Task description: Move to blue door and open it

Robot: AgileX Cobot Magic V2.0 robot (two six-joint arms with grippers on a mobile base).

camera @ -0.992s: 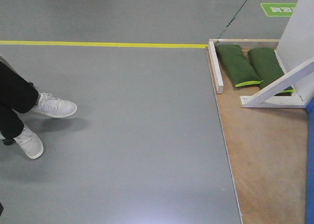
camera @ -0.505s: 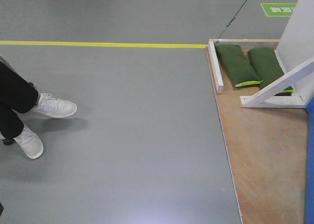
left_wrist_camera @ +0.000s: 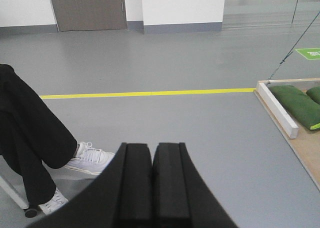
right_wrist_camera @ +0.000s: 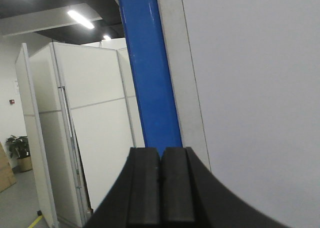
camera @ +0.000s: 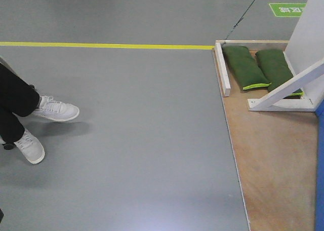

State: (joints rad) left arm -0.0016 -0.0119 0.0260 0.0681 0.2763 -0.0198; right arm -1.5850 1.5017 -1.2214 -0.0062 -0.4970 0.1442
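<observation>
Front view: the blue door (camera: 320, 180) shows as a strip at the far right, by the white frame (camera: 288, 91) on the plywood base (camera: 268, 155). Left wrist view: my left end effector (left_wrist_camera: 152, 150) is clenched, empty (grey floor (left_wrist_camera: 200, 123) ahead). Right wrist view: my right end effector (right_wrist_camera: 160, 153) is clenched, empty, with the door rising beyond it.

Grey floor (camera: 142, 140), yellow line (camera: 101, 45) — white partitions (right_wrist_camera: 90, 138), ceiling light (right_wrist_camera: 80, 19)

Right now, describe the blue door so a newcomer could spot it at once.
Find the plywood platform right of the grey floor, where a white frame stands by two green sandbags. The blue door rises at its right edge, a narrow strip in the front view. It alone is glossy bright blue; its neighbours are white or pale grey panels.
</observation>
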